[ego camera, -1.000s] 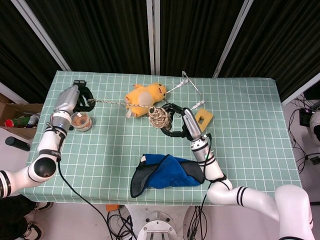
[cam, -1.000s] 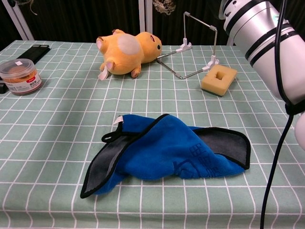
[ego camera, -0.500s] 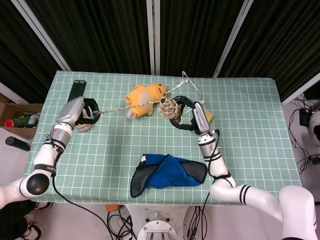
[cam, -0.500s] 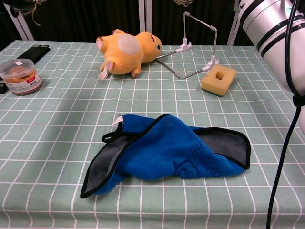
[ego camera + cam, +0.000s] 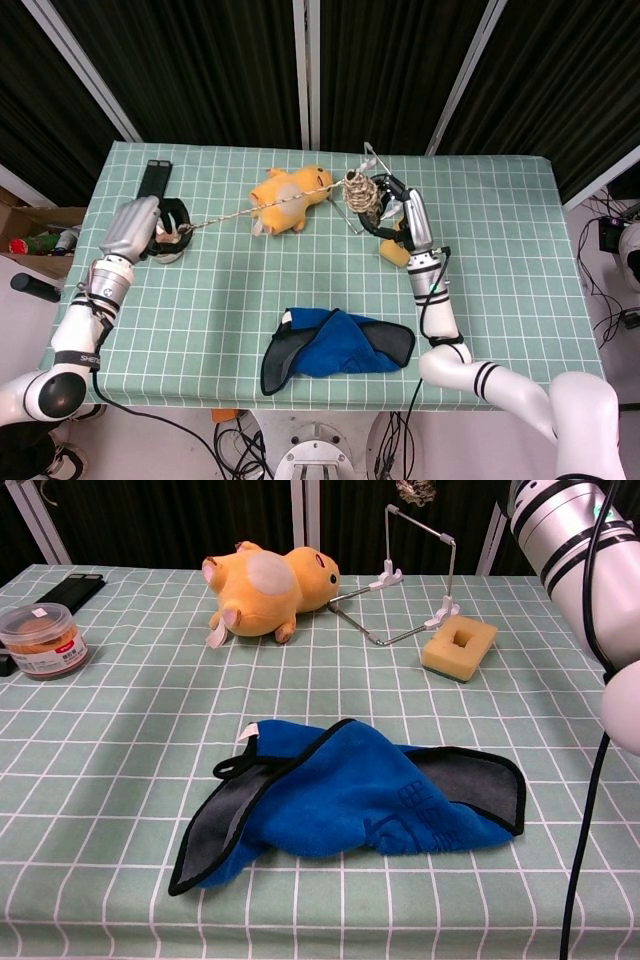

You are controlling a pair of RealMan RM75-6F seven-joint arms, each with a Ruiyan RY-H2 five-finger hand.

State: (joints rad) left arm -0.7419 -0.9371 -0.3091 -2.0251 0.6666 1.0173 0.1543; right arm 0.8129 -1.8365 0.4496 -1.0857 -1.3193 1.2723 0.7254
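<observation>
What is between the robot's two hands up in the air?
A stretched twine string runs from the left hand to the twine ball in the right hand. The head view shows it crossing over the yellow plush toy.

— Where's the plush toy [image 5: 288,189]?
— Upper middle of the table [image 5: 500,260], with the wire stand [image 5: 415,575] just to its right and the sponge [image 5: 459,646] before that stand.
— And the cloth [image 5: 335,345]?
— Low centre. The jar [image 5: 42,640] sits far left, the phone [image 5: 154,178] behind it.
</observation>
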